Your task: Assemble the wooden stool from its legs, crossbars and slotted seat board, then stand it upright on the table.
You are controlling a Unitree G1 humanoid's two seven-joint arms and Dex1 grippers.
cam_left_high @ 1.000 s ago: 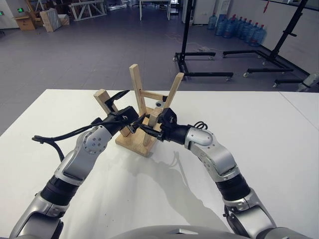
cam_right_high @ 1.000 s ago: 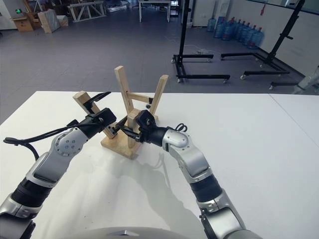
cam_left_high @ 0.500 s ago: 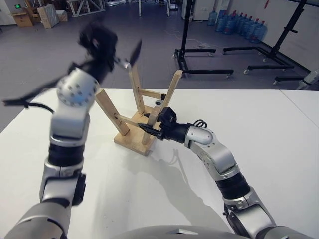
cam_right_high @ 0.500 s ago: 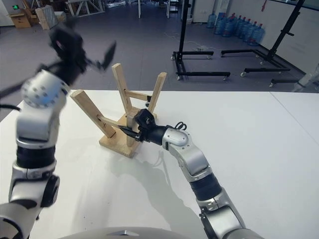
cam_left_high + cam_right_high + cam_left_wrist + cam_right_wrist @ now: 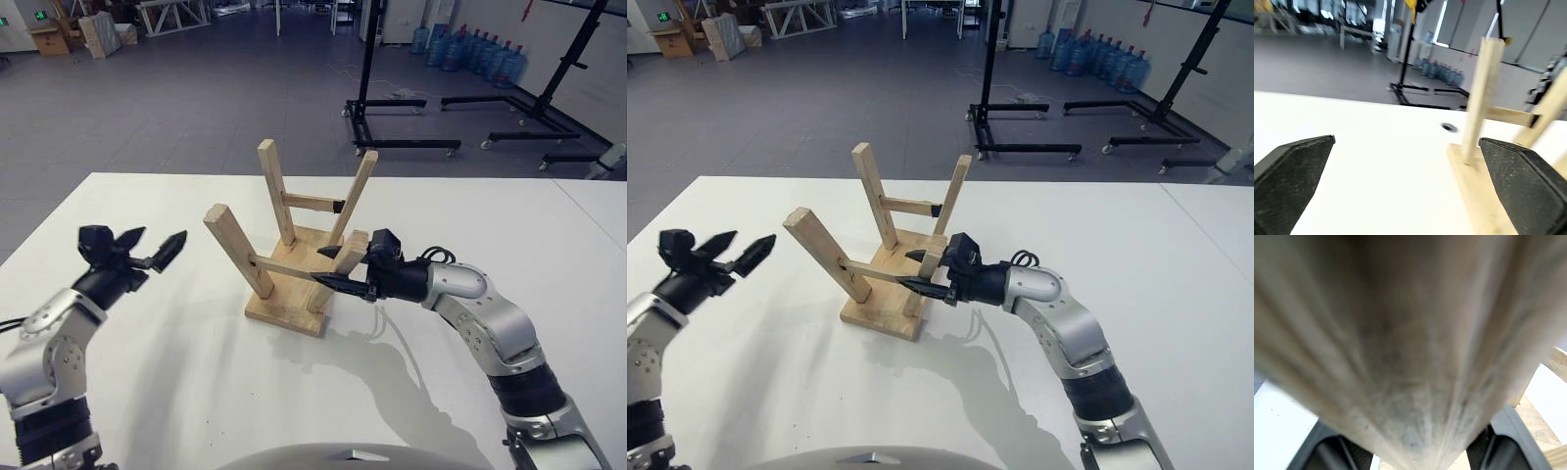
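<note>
A wide white table (image 5: 196, 392) carries the pale wooden stool (image 5: 294, 279), which stands upside down near the middle – its flat seat board (image 5: 279, 308) lies on the table surface and its square legs point upward. The two far legs (image 5: 275, 191) rise steeply, and a short crossbar (image 5: 312, 204) joins them. The near left leg (image 5: 235, 247) leans out to the left, and a thin crossbar (image 5: 284, 268) runs from it toward the right. The right gripper (image 5: 328, 266) comes in from the right and grasps the shorter near right leg (image 5: 348, 255), with one black finger on each side of the wood. The left gripper (image 5: 149, 245) hangs above the table at the left, well apart from the stool – its jaws are spread wide and hold nothing.
</note>
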